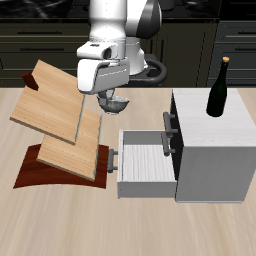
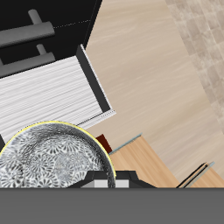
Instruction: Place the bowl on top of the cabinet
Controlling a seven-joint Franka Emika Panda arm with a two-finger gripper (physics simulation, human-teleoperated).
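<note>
The bowl (image 1: 114, 104) is small, round and speckled grey-white. My gripper (image 1: 111, 97) is shut on its rim and holds it in the air, above the table between the wooden boards and the open drawer. In the wrist view the bowl (image 2: 51, 159) fills much of the frame, with a finger (image 2: 105, 182) on its rim. The cabinet (image 1: 212, 150) is a white-grey box beside the bowl, with a flat pale top. Its slatted white drawer (image 1: 146, 158) is pulled out and also shows in the wrist view (image 2: 44, 94), below the dark handles (image 2: 28, 39).
A dark wine bottle (image 1: 218, 88) stands upright on the cabinet top, near its middle. Slanted wooden boards (image 1: 58, 120) on a dark red base (image 1: 40, 170) stand beside the drawer. A wooden board edge (image 2: 166, 179) shows in the wrist view.
</note>
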